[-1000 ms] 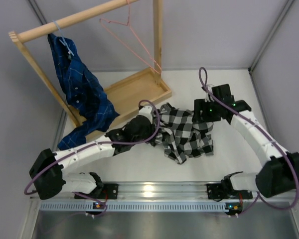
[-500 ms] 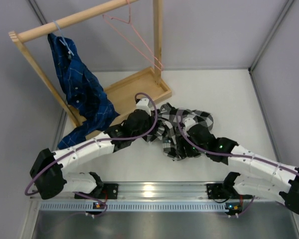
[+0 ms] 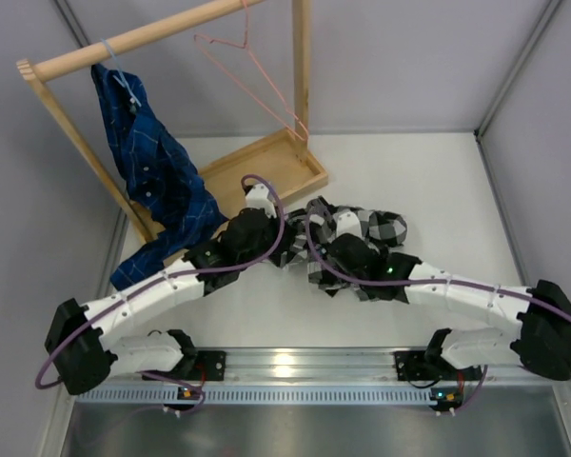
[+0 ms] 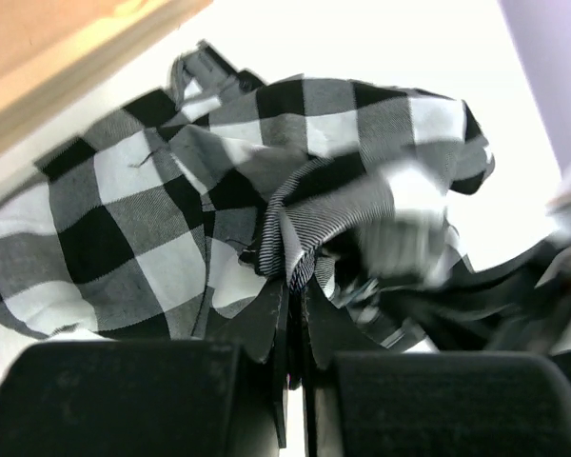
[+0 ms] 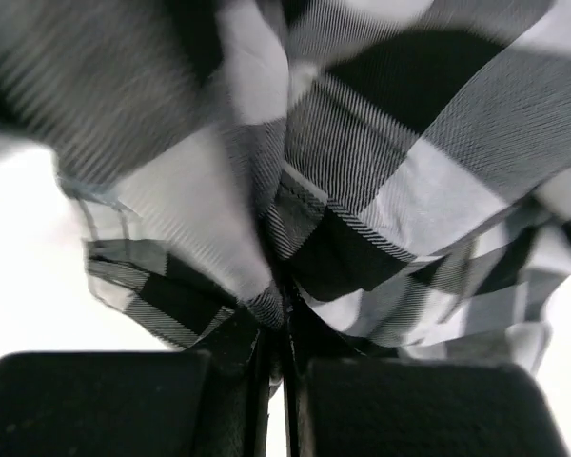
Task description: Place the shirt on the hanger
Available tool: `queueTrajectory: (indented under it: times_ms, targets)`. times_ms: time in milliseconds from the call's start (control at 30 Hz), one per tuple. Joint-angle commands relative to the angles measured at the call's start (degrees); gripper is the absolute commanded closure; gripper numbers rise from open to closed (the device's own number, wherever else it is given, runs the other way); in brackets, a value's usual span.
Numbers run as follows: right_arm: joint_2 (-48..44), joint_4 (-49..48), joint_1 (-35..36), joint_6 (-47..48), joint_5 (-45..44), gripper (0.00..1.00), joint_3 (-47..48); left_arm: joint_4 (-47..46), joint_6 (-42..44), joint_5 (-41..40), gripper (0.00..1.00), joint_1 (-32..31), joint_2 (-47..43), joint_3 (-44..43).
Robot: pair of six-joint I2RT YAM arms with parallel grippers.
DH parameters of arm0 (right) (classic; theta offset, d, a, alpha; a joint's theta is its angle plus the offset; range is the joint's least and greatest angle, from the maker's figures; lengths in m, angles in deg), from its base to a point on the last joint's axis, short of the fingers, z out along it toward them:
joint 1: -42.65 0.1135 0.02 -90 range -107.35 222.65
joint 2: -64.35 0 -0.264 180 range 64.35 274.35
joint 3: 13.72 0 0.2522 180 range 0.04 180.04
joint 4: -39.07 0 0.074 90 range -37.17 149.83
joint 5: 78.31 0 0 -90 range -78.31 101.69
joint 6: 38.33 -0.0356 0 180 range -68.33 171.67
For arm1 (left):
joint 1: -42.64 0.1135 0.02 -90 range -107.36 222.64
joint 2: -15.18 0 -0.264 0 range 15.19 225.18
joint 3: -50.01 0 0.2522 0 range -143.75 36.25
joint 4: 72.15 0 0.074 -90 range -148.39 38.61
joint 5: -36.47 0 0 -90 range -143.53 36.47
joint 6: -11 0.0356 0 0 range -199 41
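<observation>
The black-and-white checked shirt [image 3: 385, 227] lies crumpled on the white table, between my two grippers. My left gripper [image 3: 282, 249] is shut on a fold at its left side; in the left wrist view the jaws [image 4: 295, 278] pinch bunched cloth of the shirt [image 4: 124, 219]. From the near right, my right gripper [image 3: 325, 259] reaches into the shirt. In the right wrist view it [image 5: 284, 307] is shut on a gathered fold of the shirt [image 5: 438, 190]. The pink wire hanger [image 3: 273, 89] hangs bare from the wooden rail, behind the shirt.
A wooden clothes rack stands at the back left, with its rail [image 3: 152, 33] and tray-like base [image 3: 257, 171]. From the rail's left end, a dark blue plaid shirt [image 3: 147, 162] hangs on a pale hanger [image 3: 119, 71]. Grey walls enclose the table.
My right arm swung from the shirt's far right to its near side and shut on the cloth. The left gripper drew slightly back-left with its fold, bunching the shirt.
</observation>
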Motion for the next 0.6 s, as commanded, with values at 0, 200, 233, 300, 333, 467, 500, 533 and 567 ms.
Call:
queueTrajectory:
  times_ms: [0,200,233,300,333,467,500,533,567]
  targets:
    - [-5.6,2.6,1.2,4.8,-7.4,1.0,13.1,-6.6,5.0,1.4,1.0,0.3,-5.3,3.3]
    - [-10.8,13.5,1.1,8.7,-2.7,1.0,27.8,-12.4,15.3,10.8,0.88,0.3,-12.2,8.8]
    - [-10.8,14.7,1.2,9.0,-2.8,1.0,28.8,-12.9,16.4,11.2,0.67,0.3,-13.3,9.7]
    - [-10.1,18.3,0.8,9.6,-2.6,1.0,30.2,-13.2,20.0,13.8,0.21,0.3,-16.2,10.6]
    - [-9.6,19.2,0.6,9.8,-1.8,1.0,30.5,-13.3,21.3,16.0,0.04,0.3,-17.0,10.9]
    - [-7.8,21.7,-1.2,10.1,1.3,1.0,29.6,-13.0,29.0,22.8,0.02,0.3,-20.0,8.9]
    - [-7.5,22.3,-1.4,10.1,1.2,1.0,29.4,-12.3,30.0,23.0,0.02,0.3,-20.3,8.4]
    - [-7.2,22.9,-1.9,10.2,1.3,1.0,29.4,-11.5,30.9,22.7,0.02,0.3,-20.4,7.6]
    - [-6.5,23.4,-2.8,10.3,1.5,1.0,29.4,-10.9,32.1,21.8,0.02,0.3,-20.7,6.6]
